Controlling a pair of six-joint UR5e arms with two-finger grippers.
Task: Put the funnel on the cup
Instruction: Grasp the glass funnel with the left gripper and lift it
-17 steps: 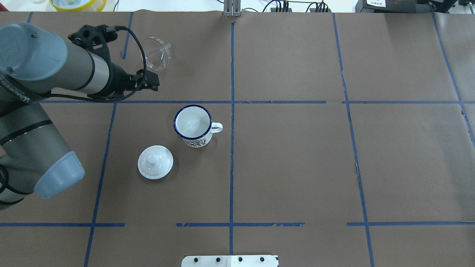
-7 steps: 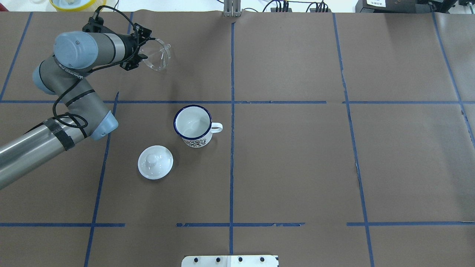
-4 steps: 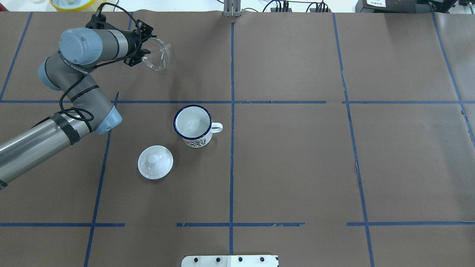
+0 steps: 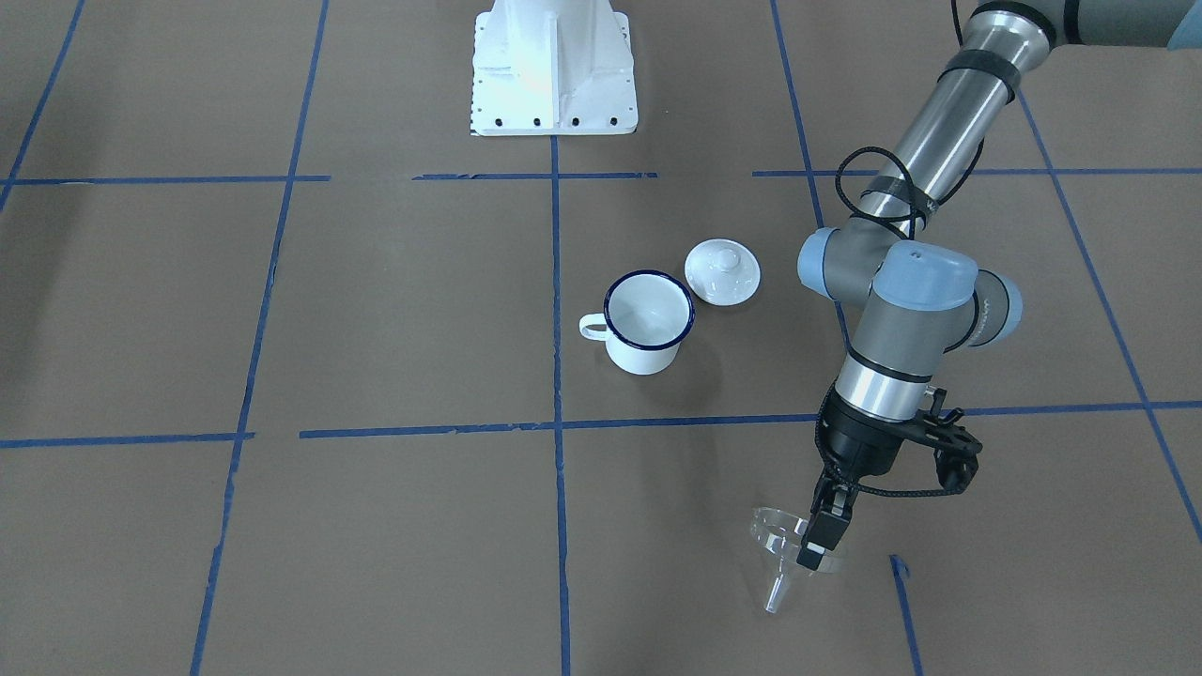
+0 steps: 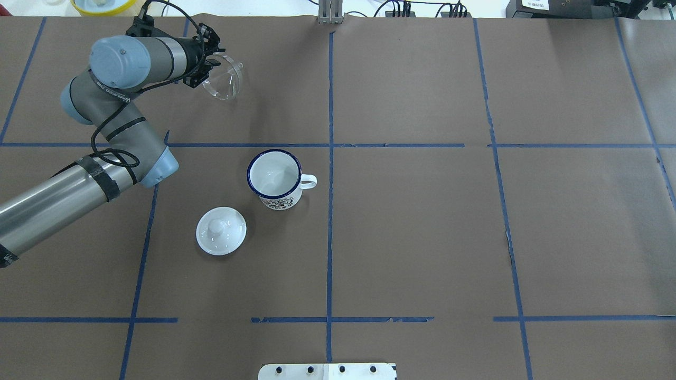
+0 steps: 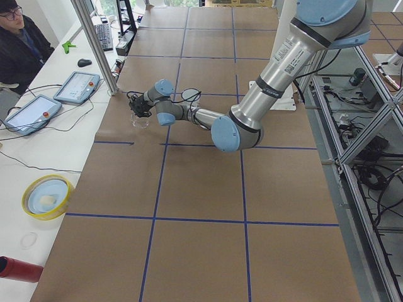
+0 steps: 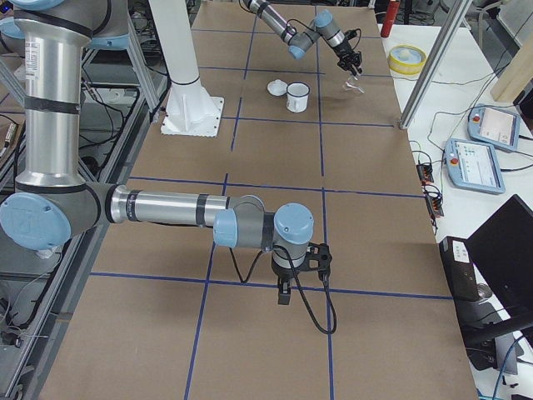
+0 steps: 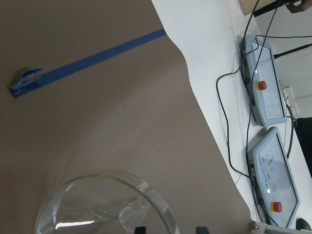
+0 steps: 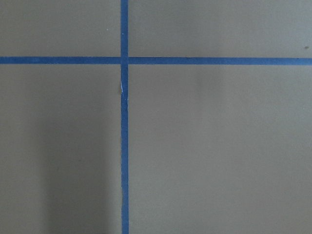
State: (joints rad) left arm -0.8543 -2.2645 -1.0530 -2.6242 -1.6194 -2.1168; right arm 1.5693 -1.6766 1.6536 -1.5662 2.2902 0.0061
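The clear funnel (image 5: 224, 79) lies on its side at the far left of the table, spout toward the far edge; it also shows in the front view (image 4: 781, 545) and the left wrist view (image 8: 102, 204). My left gripper (image 5: 208, 67) is partly closed and closing, low at the funnel, with its fingertips (image 8: 201, 229) either side of the rim's left part. The white cup (image 5: 274, 177) with a dark blue rim stands upright and empty left of the table's middle, handle to the right. My right gripper (image 7: 283, 292) hangs over bare table far from both; it is open.
A round white knobbed lid (image 5: 221, 230) lies just near-left of the cup. A yellow bowl (image 5: 105, 5) sits beyond the table's far left edge. Two teach pendants (image 8: 265, 83) lie on the white bench past that edge. The robot's white base (image 4: 552, 66) is at the near side.
My left arm has swung from beside the cup's far-left side out to the funnel and closed in on its rim. The funnel, cup and lid have not moved.
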